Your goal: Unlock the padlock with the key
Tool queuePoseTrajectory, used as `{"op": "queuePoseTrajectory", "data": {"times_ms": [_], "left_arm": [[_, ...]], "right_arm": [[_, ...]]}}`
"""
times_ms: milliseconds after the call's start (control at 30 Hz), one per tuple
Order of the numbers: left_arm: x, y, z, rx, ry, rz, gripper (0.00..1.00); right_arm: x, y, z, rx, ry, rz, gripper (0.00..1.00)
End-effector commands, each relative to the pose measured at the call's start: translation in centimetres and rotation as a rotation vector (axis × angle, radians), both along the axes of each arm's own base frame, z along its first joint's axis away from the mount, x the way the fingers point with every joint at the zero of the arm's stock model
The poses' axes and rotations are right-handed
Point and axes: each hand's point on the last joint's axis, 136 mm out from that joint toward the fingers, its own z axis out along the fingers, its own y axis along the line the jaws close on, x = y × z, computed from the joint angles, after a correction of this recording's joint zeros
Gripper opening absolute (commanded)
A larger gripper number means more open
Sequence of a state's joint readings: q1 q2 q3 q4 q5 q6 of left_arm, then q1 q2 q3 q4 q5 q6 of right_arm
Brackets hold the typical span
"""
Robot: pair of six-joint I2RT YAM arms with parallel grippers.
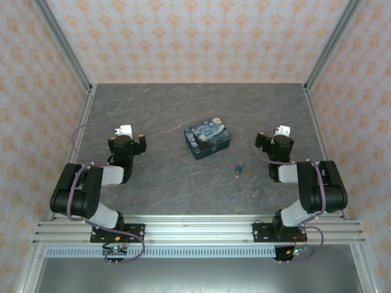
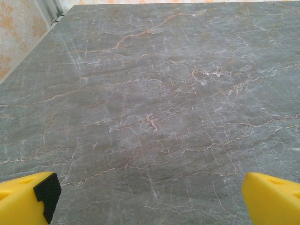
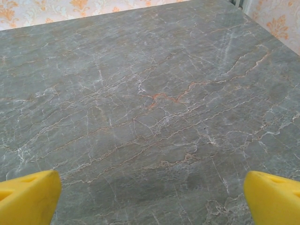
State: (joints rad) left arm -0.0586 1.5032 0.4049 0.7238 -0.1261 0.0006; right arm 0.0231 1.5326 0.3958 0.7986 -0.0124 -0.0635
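From overhead I see the padlock [image 1: 237, 170] as a tiny dark piece with a teal tint, lying on the grey marbled table [image 1: 159, 110] and touching nothing else. At this size I cannot make out a key on or beside it. A blue-and-yellow painted box [image 1: 208, 140] sits near it at about 10 o'clock, lid closed, with bare table between the two.

The right gripper [image 3: 152, 197] is at roughly 2 o'clock from the padlock and apart from it. In its wrist view the yellow fingers [image 3: 28, 194] sit at the two bottom corners, spread wide and released, with bare table between them.

The left gripper [image 2: 149, 199] is well away, at about 9 o'clock from the padlock and on the far side of the box. Its yellow fingers [image 2: 26, 199] are spread just as wide and grasp nothing; one carries a black pad on its inner face. Both arms are folded back toward their bases at 6 o'clock.
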Motion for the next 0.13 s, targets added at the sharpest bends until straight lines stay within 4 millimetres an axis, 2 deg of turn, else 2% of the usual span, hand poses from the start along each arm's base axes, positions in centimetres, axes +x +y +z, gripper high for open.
{"op": "queuePoseTrajectory", "data": {"times_ms": [0,100], "left_arm": [[0.9,-0.06,1.41,0.003,-0.043,-0.009,1.0],[0.9,-0.06,1.42,0.003,-0.044,-0.008,1.0]], "right_arm": [[0.63,-0.2,0.58,0.03,-0.012,0.006,0.99],[0.43,-0.14,0.84,0.027,-0.027,0.007,0.99]]}}
